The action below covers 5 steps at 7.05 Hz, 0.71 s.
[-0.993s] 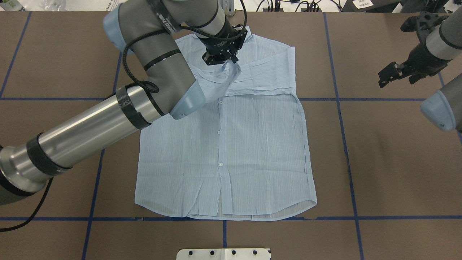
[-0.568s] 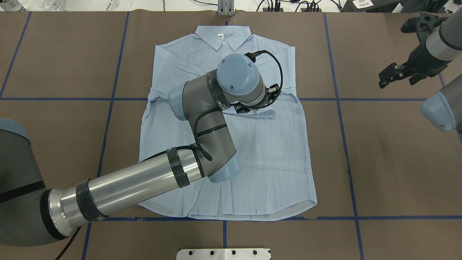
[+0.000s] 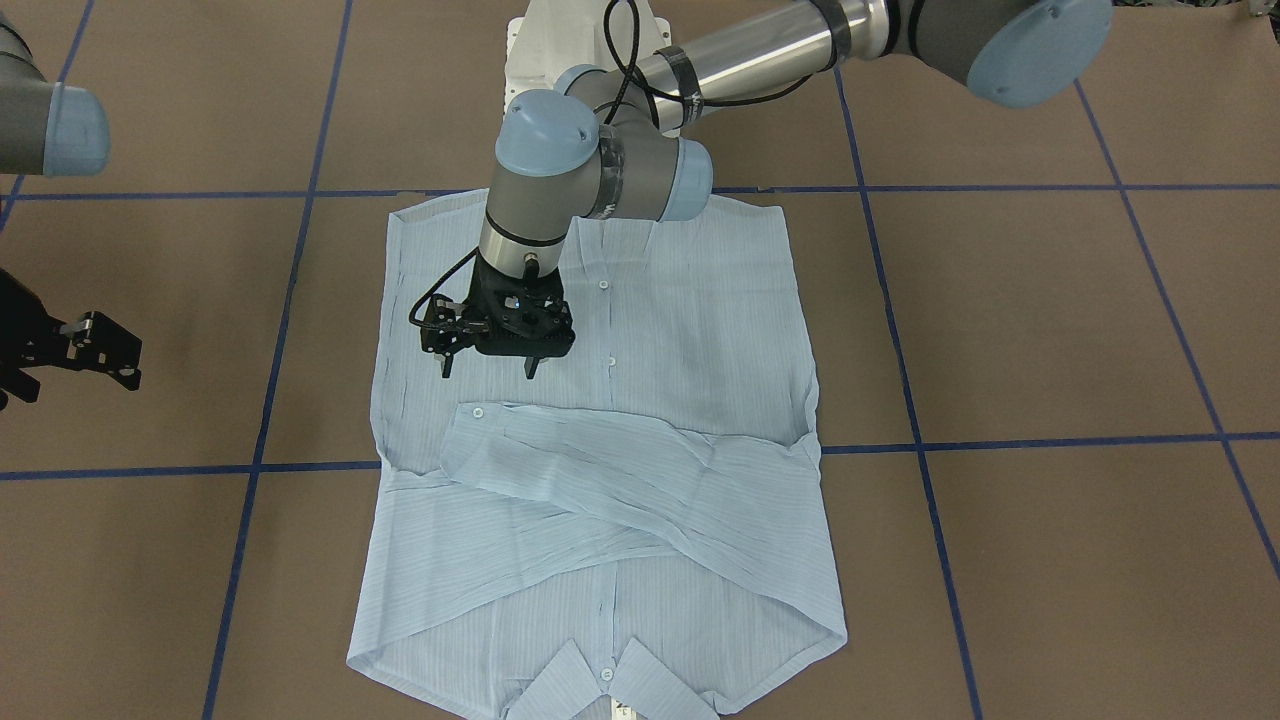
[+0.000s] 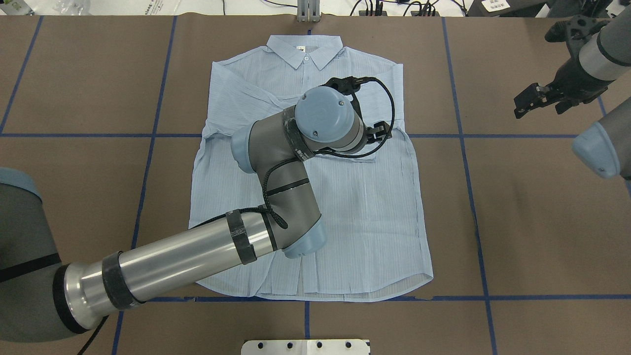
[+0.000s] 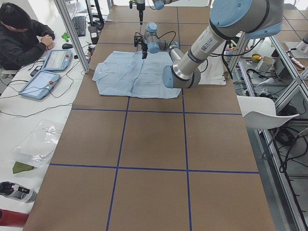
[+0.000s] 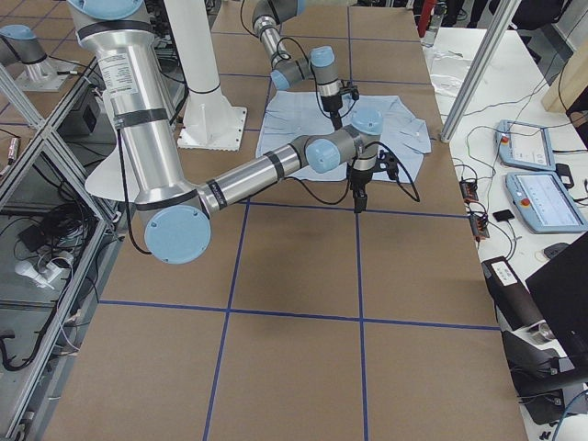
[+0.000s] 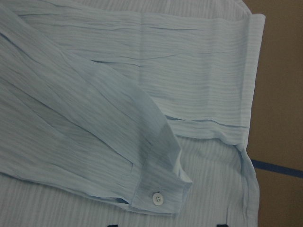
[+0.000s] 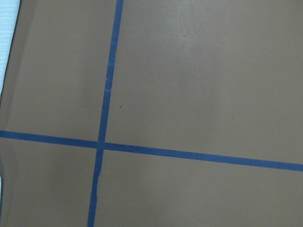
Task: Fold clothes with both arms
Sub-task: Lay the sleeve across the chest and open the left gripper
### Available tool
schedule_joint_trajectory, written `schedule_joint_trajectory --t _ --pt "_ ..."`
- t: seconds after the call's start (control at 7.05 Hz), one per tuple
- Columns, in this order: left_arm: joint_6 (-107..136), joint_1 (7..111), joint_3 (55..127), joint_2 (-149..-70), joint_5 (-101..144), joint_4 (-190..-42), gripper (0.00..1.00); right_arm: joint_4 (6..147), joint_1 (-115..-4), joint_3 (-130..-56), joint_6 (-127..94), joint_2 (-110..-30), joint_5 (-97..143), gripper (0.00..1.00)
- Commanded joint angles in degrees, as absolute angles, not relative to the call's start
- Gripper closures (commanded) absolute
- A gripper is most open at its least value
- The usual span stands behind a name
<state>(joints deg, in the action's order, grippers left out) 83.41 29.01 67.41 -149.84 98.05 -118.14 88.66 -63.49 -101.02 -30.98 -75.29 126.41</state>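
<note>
Change: the left arm (image 4: 172, 261) has swung from the collar to the chest, and the sleeve (image 3: 620, 455) now lies across the shirt (image 4: 365, 217).
Left gripper (image 3: 488, 368): jaws spread, empty, just beside the cuff (image 3: 478, 412).
Right gripper (image 4: 525, 101): jaws spread, empty, over bare bench (image 4: 542, 222).
Shirt: flat, buttons up, mid-bench.

Overhead: left arm (image 4: 167, 266) covers shirt (image 4: 374, 212) centre, hides left gripper (image 3: 487, 368) too. Front view: collar (image 3: 560, 690) clipped by bottom edge, right gripper (image 3: 100, 350) half cut off at frame edge, jaw gap unreadable.
</note>
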Motion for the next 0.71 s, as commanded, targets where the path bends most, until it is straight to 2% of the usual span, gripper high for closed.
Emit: schedule_joint_trajectory --t 0.0,0.28,0.57 --pt "82.4 31.5 80.4 -140.5 101.9 -113.2 0.0 88.5 -63.4 -102.6 -32.2 -74.9 128.7 0.0" --pt "74.5 33.9 96.9 -130.2 103.3 -102.6 0.0 84.8 -58.0 -106.2 -42.0 -75.8 128.4 0.0" --pt "66.9 35.8 107.5 -119.2 103.4 -100.7 0.0 71.4 -49.4 -108.8 -57.0 -81.1 123.1 0.0"
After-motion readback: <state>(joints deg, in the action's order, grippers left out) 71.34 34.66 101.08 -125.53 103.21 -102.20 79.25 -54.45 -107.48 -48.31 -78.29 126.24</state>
